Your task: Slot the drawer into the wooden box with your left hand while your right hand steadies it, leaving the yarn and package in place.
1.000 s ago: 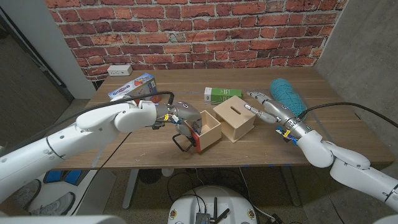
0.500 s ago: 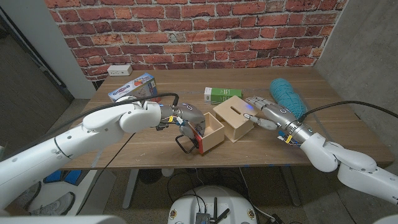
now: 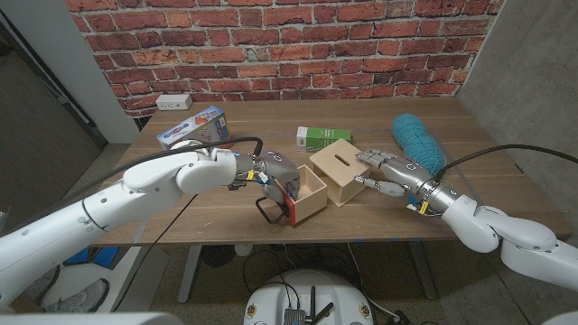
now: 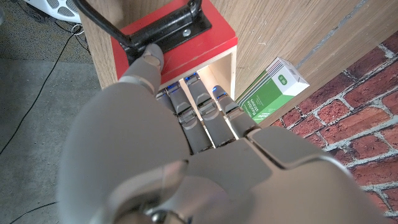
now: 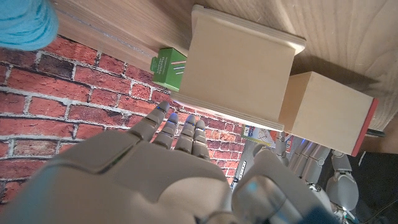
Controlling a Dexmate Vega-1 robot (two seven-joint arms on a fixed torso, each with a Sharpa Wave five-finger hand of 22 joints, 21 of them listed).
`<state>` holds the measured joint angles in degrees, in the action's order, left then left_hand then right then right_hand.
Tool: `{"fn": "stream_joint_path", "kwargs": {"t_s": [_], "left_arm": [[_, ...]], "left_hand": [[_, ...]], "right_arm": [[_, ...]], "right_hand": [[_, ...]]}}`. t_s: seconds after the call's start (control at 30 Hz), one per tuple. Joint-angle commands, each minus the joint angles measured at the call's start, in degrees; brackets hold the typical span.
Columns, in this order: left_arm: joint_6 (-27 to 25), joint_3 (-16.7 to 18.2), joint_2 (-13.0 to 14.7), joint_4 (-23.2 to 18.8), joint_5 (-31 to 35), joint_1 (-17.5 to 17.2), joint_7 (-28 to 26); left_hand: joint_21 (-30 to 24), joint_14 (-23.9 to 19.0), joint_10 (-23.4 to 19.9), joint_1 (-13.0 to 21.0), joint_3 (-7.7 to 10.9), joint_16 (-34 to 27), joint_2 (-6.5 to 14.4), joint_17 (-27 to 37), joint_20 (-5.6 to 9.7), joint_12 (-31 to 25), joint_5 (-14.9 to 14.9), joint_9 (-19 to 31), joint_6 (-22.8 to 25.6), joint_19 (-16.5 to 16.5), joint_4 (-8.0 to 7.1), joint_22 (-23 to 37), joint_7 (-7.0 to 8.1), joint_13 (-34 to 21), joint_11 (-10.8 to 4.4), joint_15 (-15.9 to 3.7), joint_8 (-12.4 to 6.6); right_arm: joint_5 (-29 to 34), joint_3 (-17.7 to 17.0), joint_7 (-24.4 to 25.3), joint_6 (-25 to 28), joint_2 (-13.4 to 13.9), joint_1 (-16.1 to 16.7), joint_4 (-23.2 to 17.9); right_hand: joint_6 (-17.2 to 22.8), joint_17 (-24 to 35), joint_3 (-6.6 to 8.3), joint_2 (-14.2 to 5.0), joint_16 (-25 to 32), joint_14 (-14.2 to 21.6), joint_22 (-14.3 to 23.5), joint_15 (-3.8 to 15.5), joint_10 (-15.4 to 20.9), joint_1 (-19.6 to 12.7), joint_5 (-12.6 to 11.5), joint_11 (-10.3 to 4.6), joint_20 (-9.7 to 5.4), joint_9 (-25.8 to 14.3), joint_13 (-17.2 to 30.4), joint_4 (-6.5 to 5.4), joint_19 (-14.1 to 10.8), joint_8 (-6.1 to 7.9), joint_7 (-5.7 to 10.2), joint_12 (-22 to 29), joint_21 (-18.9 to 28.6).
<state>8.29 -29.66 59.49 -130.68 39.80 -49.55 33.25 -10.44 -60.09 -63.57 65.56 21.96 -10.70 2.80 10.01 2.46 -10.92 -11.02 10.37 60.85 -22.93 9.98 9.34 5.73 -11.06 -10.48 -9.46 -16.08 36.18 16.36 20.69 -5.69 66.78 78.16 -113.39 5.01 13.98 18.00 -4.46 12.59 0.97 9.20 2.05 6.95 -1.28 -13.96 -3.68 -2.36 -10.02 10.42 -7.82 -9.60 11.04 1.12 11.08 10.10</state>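
Observation:
The drawer [image 3: 310,192], pale wood with a red front [image 4: 186,34] and a black handle [image 3: 264,208], sits just left of the wooden box [image 3: 341,170], its far end against the box. My left hand [image 3: 274,175] grips the drawer, fingers [image 4: 205,106] inside it and thumb on the red front. My right hand [image 3: 388,171] stands at the box's right side with fingers spread, holding nothing; I cannot tell whether it touches. The right wrist view has the box [image 5: 239,68], the drawer [image 5: 326,112] beside it and my right hand [image 5: 168,168].
Teal yarn [image 3: 417,138] lies behind my right hand, near the table's right edge. A green package [image 3: 323,137] sits behind the box. A blue and red package [image 3: 192,126] lies far left. A white power strip [image 3: 173,101] is at the back edge.
My right hand has come down to the box's right side. My left hand has nudged the drawer slightly right, toward the box.

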Motion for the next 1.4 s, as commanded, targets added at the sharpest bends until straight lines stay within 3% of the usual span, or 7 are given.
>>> {"fn": "stream_joint_path", "kwargs": {"t_s": [0.03,1.4], "left_arm": [[0.83,-0.61,-0.8,0.24,1.73,0.55,0.61],[2.61,-3.24,-4.33,2.22,4.46,3.86,2.75]], "left_hand": [[0.1,-0.51,-1.47,1.89,-0.09,-0.31,2.6,0.24,9.19,-0.38,-0.37,1.94,0.56,0.35,-0.17,0.18,-0.06,-0.17,-1.01,-4.53,-0.68],[-0.08,-0.65,-1.47,1.92,-0.43,-0.41,2.78,0.3,9.07,-0.34,-0.4,2.01,0.34,0.22,-0.17,0.19,0.02,-0.19,-1.02,-4.54,-0.83]], "right_arm": [[1.82,0.34,0.65,-0.22,1.61,0.51,-0.11],[1.88,1.78,0.09,-1.93,2.49,-1.41,1.15]], "right_hand": [[0.59,0.18,0.22,-2.63,0.56,0.47,0.25,2.19,0.78,0.51,0.14,-0.02,-2.65,-0.11,0.15,-0.41,-0.47,0.26,-0.04,0.27,0.5],[1.49,0.05,0.39,-2.74,0.66,1.45,0.25,2.24,1.66,0.47,0.36,0.23,-3.02,-0.16,0.23,-0.66,-1.12,0.26,0.04,0.25,0.68]]}}
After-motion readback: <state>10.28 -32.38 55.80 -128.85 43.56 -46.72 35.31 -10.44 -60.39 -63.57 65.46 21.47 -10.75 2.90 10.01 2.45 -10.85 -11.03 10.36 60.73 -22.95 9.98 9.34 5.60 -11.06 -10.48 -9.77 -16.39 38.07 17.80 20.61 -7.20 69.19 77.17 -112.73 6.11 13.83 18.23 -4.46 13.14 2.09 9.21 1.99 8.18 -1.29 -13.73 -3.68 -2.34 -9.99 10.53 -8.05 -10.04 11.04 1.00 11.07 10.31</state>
